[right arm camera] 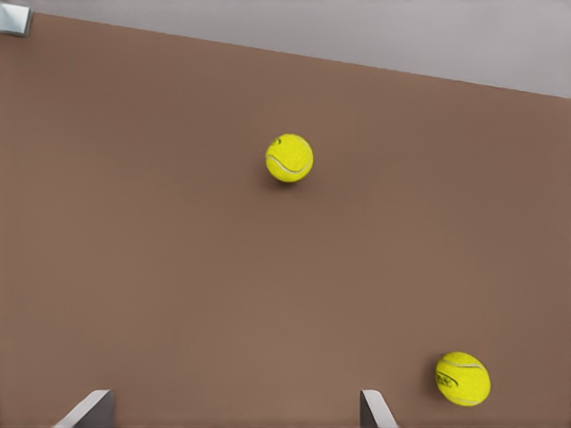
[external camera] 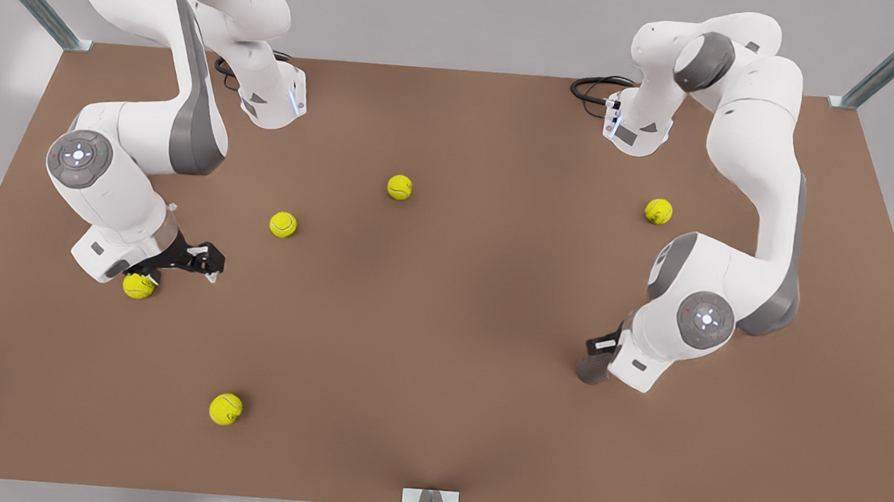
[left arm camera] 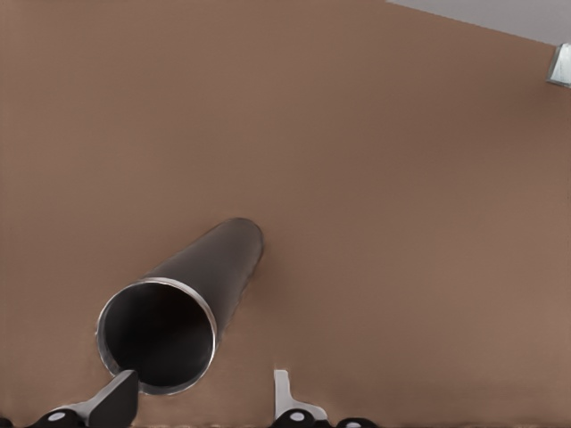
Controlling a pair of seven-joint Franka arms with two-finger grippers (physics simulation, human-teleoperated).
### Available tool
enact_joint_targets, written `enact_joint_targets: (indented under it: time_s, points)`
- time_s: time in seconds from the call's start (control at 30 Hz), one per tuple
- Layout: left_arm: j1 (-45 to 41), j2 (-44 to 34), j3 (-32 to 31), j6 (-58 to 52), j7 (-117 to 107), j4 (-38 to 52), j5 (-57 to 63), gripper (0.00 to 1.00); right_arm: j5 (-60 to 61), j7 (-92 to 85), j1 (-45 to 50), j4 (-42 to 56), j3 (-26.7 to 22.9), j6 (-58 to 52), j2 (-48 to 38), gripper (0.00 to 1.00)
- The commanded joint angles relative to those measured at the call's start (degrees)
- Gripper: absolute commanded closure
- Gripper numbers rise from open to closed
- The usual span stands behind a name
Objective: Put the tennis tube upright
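The tennis tube point(left arm camera: 210, 276) is a dark grey cylinder standing upright on the brown table point(left arm camera: 401, 178). Its silvery-rimmed open end faces the left wrist camera. My left gripper point(left arm camera: 201, 403) is open, its fingertips point(left arm camera: 116, 397) just short of that rim and the tube's mouth a little to one side of the gap. In the front view the tube point(external camera: 589, 370) pokes out from under the arm on the front view's right, at my left gripper point(external camera: 601, 349). My right gripper point(external camera: 211, 260) hangs open over the table on the front view's left, holding nothing, also seen as right gripper point(right arm camera: 232, 412).
Several yellow-green tennis balls lie scattered: one ball point(external camera: 139, 286) under the right arm's wrist, others point(external camera: 283, 224), point(external camera: 399, 187), point(external camera: 658, 211), point(external camera: 225, 409). Two balls point(right arm camera: 289, 158), point(right arm camera: 462, 378) lie ahead of the right gripper. A metal bracket point(external camera: 431, 501) sits at the near edge.
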Motion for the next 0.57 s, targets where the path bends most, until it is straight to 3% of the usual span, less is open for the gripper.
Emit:
enact_joint_targets:
  time_s: [0.0, 0.17, 0.2, 0.23, 0.3, 0.53]
  points:
    - [0.12, -1.30, -0.11, -1.55, 0.06, 0.02, -0.21, 0.00, -0.09, 0.00, 0.01, 0.00, 0.00, 0.00, 0.00, 0.00]
    - [0.91, -11.32, 0.41, -12.63, 8.13, -0.16, 0.50, 0.00, -0.09, 0.00, 0.01, 0.00, 0.00, 0.00, -0.18, 0.00]
    - [-6.03, -14.57, 19.11, -14.92, 26.06, 0.11, -8.96, 0.00, -0.09, 0.00, 0.01, 0.00, 0.00, 0.00, -0.09, 0.00]
    - [-6.83, -19.84, 25.38, -15.27, 32.83, -4.01, -17.34, 0.00, 0.00, 0.00, 0.01, 0.00, 0.00, 0.00, -0.18, 0.00]
    - [-6.04, -38.82, 24.77, 5.89, 33.81, -33.27, -16.20, 0.00, 0.00, 0.00, 0.01, -0.09, 0.00, 0.00, -0.18, 0.00]
    - [-6.74, -38.04, 23.18, 1.25, 31.62, -31.62, -13.21, 0.00, 0.00, 0.09, 0.01, -0.09, 0.00, 0.00, -0.18, 0.00]
